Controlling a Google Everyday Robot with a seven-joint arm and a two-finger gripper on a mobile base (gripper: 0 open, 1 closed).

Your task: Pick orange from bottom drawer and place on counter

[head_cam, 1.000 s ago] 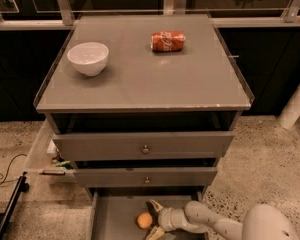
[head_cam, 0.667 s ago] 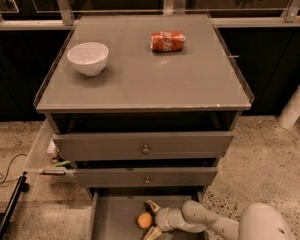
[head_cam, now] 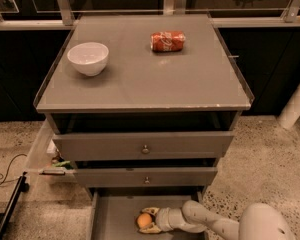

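Observation:
The orange (head_cam: 144, 220) lies on the floor of the open bottom drawer (head_cam: 112, 219), at the bottom of the camera view. My gripper (head_cam: 146, 220) reaches in from the right, low in the drawer. Its two pale fingers (head_cam: 151, 211) stand above and below the orange, spread around it. I cannot tell whether they touch the fruit. My white arm (head_cam: 210, 221) runs off to the lower right. The grey counter (head_cam: 145, 79) is the cabinet top above.
A white bowl (head_cam: 88, 58) stands on the counter's left. A crushed red soda can (head_cam: 167, 41) lies at its back middle. Two wider knobbed drawers (head_cam: 145, 146) sit closed above the bottom one. Cables and a black stand (head_cam: 10, 194) lie on the floor at left.
My gripper has moved a little left along the drawer floor, so its fingers now straddle the orange. The orange has stayed in place.

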